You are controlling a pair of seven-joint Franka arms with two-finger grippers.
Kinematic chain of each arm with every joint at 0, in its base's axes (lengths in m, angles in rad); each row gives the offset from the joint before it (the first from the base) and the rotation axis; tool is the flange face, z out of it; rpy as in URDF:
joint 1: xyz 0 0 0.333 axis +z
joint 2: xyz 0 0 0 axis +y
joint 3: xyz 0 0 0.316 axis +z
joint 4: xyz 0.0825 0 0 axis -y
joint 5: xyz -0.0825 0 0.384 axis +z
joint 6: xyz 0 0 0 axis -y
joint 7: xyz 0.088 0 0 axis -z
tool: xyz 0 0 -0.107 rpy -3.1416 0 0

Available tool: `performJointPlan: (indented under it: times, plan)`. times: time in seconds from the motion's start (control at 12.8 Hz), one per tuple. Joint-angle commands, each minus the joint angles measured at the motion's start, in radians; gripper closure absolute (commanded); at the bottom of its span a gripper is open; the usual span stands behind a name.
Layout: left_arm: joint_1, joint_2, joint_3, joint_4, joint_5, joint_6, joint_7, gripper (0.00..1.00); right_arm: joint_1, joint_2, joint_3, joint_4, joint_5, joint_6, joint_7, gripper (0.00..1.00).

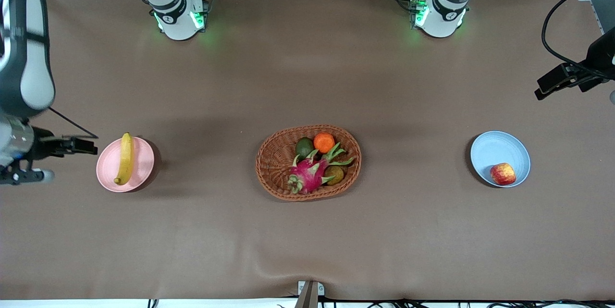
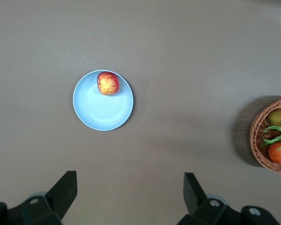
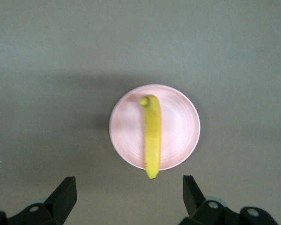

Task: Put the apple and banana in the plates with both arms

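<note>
The yellow banana (image 1: 126, 158) lies across the pale pink plate (image 1: 144, 173) toward the right arm's end of the table. One tip overhangs the rim in the right wrist view, where the banana (image 3: 152, 136) and the plate (image 3: 180, 126) both show. The red apple (image 1: 502, 174) sits in the light blue plate (image 1: 490, 149) toward the left arm's end, near the rim; it also shows in the left wrist view (image 2: 108, 83) on that plate (image 2: 100, 110). My right gripper (image 1: 79, 146) (image 3: 129, 194) is open and empty, raised beside the pink plate. My left gripper (image 1: 552, 84) (image 2: 130, 192) is open and empty, raised high over bare table beside the blue plate.
An oval brown wicker basket (image 1: 274, 164) stands mid-table between the plates and holds a magenta dragon fruit (image 1: 307, 176), an orange (image 1: 324, 142) and green and brown fruits. Its edge shows in the left wrist view (image 2: 258, 140). The arm bases stand along the table's edge farthest from the camera.
</note>
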Motion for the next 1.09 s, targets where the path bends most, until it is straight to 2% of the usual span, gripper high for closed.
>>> performJointPlan:
  times: [0.0,0.23,0.47,0.7,1.01]
  plan:
    - [-0.004,-0.039,0.009,-0.022,0.003,-0.020,0.016,0.00,0.025,-0.124,0.002,-0.072,-0.030,-0.031,0.065,0.00]
    - [0.010,-0.045,0.009,-0.025,0.003,-0.031,0.016,0.00,0.042,-0.220,0.002,-0.070,-0.021,-0.143,0.182,0.00]
    - [0.010,-0.044,0.009,-0.019,0.003,-0.026,0.016,0.00,0.029,-0.291,-0.003,-0.063,-0.020,-0.190,0.205,0.00]
    - [0.008,-0.044,0.009,-0.020,0.003,-0.026,0.018,0.00,0.026,-0.314,-0.015,-0.025,-0.021,-0.257,0.210,0.00]
    - [0.008,-0.044,0.008,-0.020,0.003,-0.028,0.018,0.00,0.022,-0.330,-0.031,-0.018,-0.032,-0.255,0.194,0.00]
